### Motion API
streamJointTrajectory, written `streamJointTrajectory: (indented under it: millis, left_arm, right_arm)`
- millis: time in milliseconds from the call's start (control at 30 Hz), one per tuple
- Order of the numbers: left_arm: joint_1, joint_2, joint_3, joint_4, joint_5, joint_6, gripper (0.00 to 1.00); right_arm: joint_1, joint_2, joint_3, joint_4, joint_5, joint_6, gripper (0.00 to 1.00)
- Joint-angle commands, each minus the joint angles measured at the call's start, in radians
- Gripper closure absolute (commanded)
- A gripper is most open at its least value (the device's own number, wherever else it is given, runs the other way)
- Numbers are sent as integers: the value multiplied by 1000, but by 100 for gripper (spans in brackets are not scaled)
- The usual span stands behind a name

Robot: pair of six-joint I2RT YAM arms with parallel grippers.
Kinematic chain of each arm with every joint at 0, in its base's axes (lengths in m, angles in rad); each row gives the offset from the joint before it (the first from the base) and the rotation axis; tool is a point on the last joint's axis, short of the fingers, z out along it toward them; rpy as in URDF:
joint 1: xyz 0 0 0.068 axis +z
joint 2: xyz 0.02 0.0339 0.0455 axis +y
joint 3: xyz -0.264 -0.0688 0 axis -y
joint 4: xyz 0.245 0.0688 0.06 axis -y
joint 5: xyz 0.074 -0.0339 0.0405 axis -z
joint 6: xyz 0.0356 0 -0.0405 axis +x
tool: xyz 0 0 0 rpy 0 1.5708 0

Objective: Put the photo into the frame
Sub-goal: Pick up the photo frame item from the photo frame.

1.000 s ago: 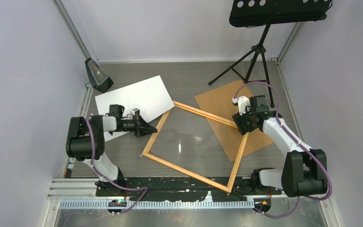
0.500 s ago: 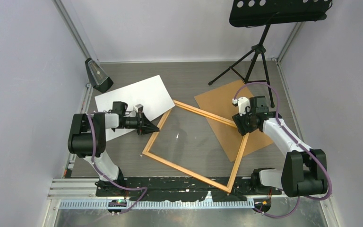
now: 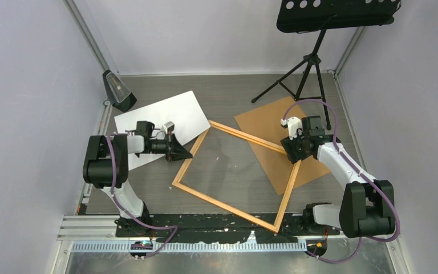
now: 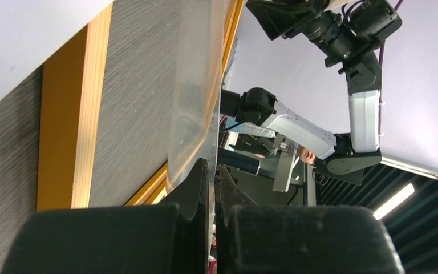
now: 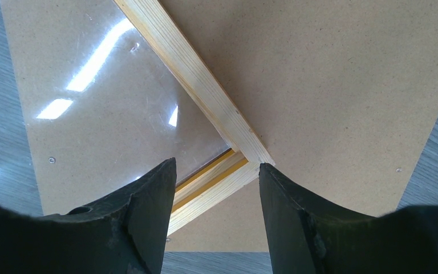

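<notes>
Orange thin-edged wooden picture frame (image 3: 224, 208) lies flat mid-picture on the grey wood-grain table (image 3: 228, 97), its right corner resting over the plain brown backing board (image 3: 262, 123). The large rectangular paper photo (image 3: 159, 117) lies white side up at upper left, outside the frame, one corner by the frame's top corner. The left gripper (image 4: 212, 168) is pinched closed on the edge of the clear transparent sheet (image 4: 197, 85). The right gripper (image 5: 217, 166) stands open, jaws straddling the frame's right corner.

Left arm (image 3: 126, 197) at 8 o'clock, right arm (image 3: 336, 160) at 4: white links, chunky black joints, loopy purple cables (image 3: 309, 100).
</notes>
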State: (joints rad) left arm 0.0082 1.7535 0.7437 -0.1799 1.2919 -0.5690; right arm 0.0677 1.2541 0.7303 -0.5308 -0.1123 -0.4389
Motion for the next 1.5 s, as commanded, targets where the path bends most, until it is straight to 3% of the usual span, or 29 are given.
streamJointTrajectory:
  millis: [0, 700, 1267, 1467]
  left_arm:
    - [-35, 1, 10, -50, 77, 82, 100]
    - [-72, -14, 87, -126, 128, 262, 100]
    - [-85, 119, 303, -657, 170, 762, 100]
    - [-88, 182, 396, -930, 173, 1026, 100]
  right_arm:
    - [-4, -15, 8, 25, 5, -3, 38]
    - [-5, -16, 6, 26, 4, -8, 38]
    - [-5, -9, 2, 37, 6, -9, 38]
    - [-7, -7, 4, 35, 7, -7, 38]
